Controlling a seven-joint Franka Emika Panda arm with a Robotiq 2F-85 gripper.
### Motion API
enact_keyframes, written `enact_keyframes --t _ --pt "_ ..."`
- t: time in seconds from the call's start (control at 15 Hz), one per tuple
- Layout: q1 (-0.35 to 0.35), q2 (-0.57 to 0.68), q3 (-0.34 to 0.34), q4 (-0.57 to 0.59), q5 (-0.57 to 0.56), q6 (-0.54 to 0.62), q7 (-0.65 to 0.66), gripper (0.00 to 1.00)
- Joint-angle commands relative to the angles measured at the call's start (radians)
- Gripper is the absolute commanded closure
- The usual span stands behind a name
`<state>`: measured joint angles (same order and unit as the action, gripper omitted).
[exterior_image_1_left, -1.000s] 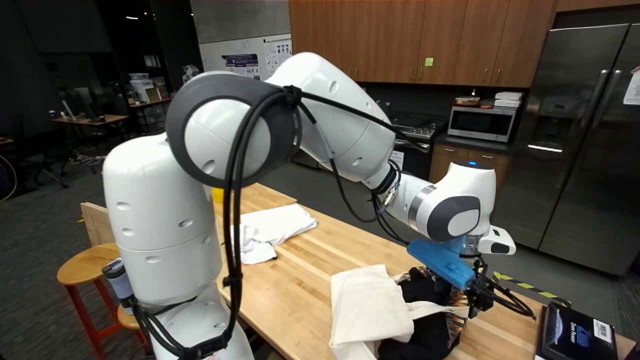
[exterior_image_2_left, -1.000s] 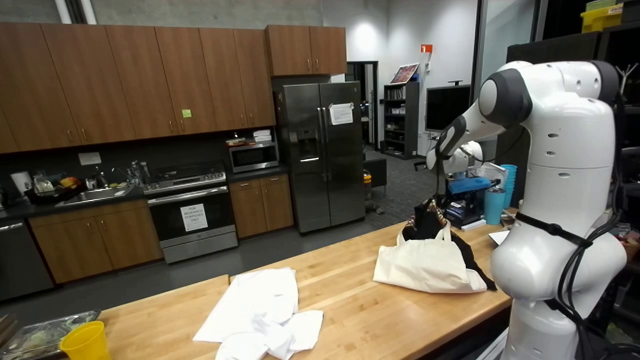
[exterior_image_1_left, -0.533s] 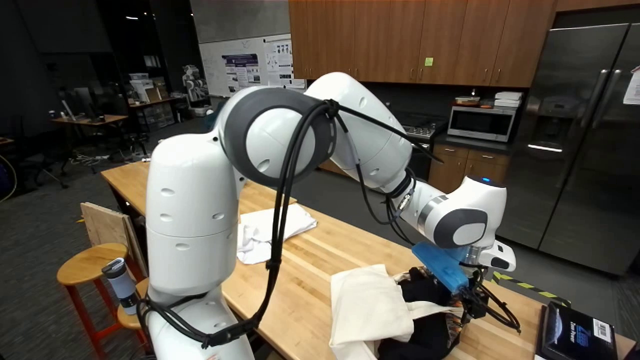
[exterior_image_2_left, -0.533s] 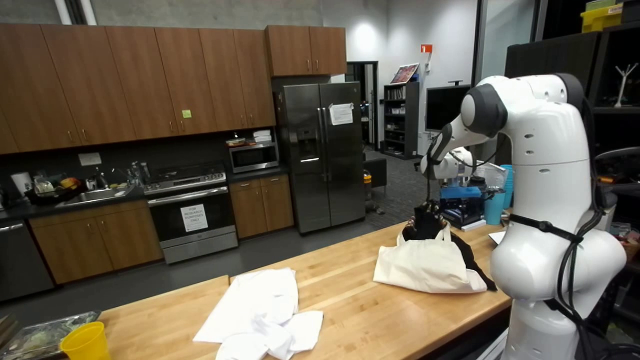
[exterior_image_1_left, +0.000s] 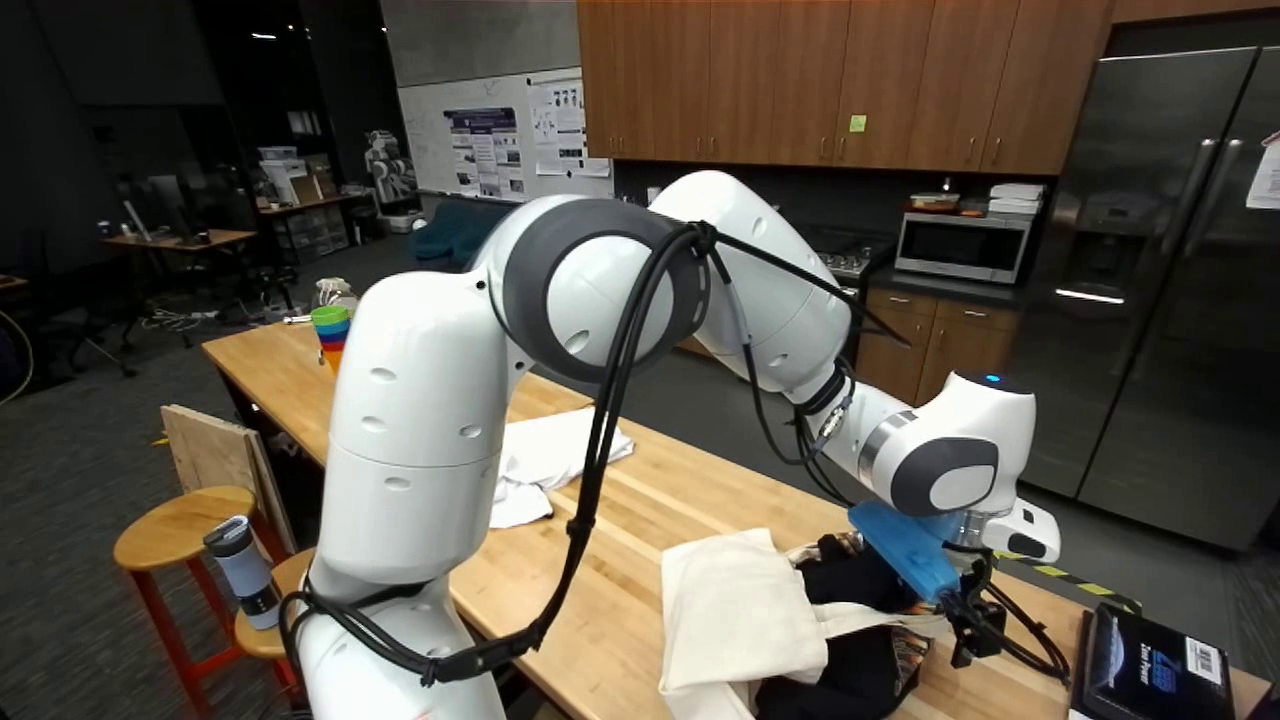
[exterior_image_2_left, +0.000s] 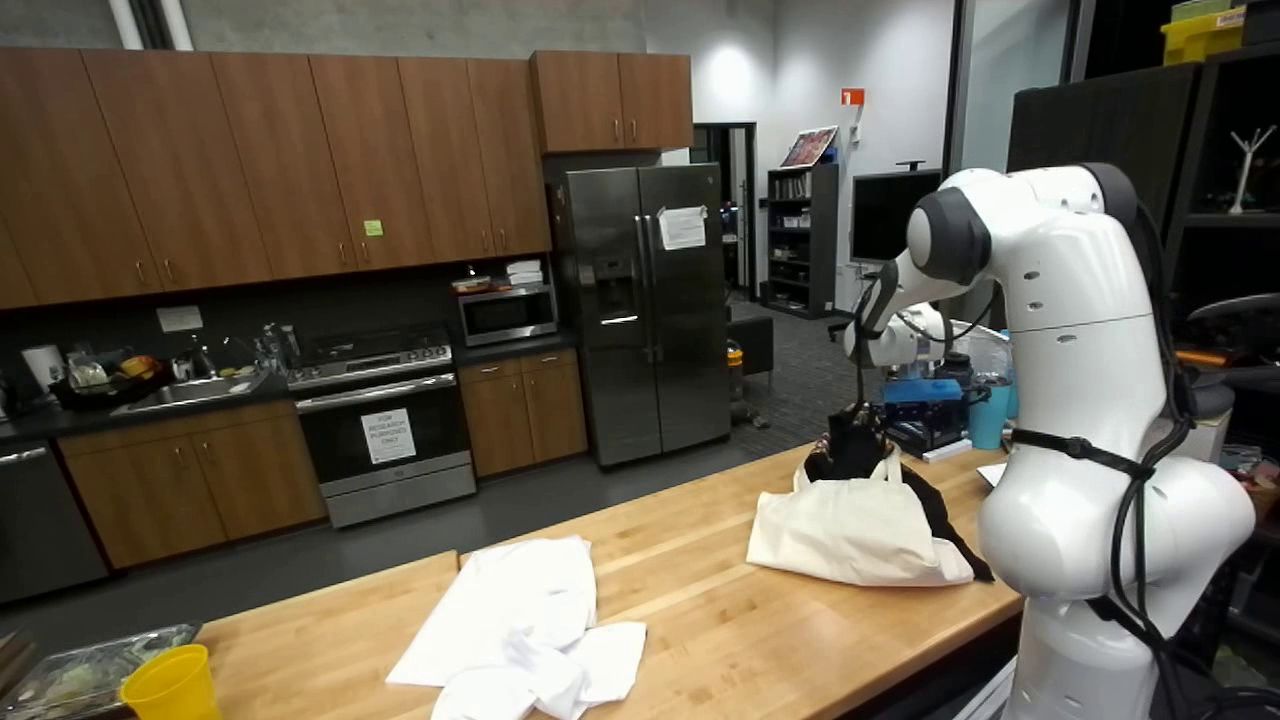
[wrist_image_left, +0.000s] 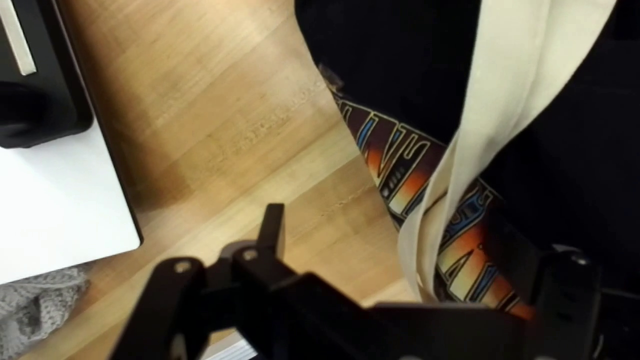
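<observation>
Our black two-fingered pincer (wrist_image_left: 421, 230) is spread; closing off-centre, we could miss the flat cream fabric strap (wrist_image_left: 505, 100) ahead.

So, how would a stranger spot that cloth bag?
Find the long wooden table, then follow it to the white robot arm. Near the arm, the bag lies next to rumpled black cloth. Unlike the bright white cloth farther along, it is cream, with a strap lying across the black.
</observation>
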<state>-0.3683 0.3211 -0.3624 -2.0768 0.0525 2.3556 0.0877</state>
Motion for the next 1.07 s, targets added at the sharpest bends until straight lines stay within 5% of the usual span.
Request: enact_keyframes --t 0.0,0.67,0.8,0.87,0.93,1.0 --pt "-0.011 0.038 0.002 0.038 0.001 0.016 0.014 0.00" --pt "0.001 0.092 0.020 0.101 -0.001 0.000 0.037 0.00" --pt "0.005 0.091 0.020 0.103 -0.001 -0.008 0.052 0.12" --pt "0.006 0.086 0.020 0.108 -0.001 -0.032 0.056 0.28" --pt "0.010 0.079 0.017 0.109 -0.008 -0.052 0.062 0.08" --pt "0.014 0.067 0.015 0.107 -0.015 -0.087 0.068 0.05"
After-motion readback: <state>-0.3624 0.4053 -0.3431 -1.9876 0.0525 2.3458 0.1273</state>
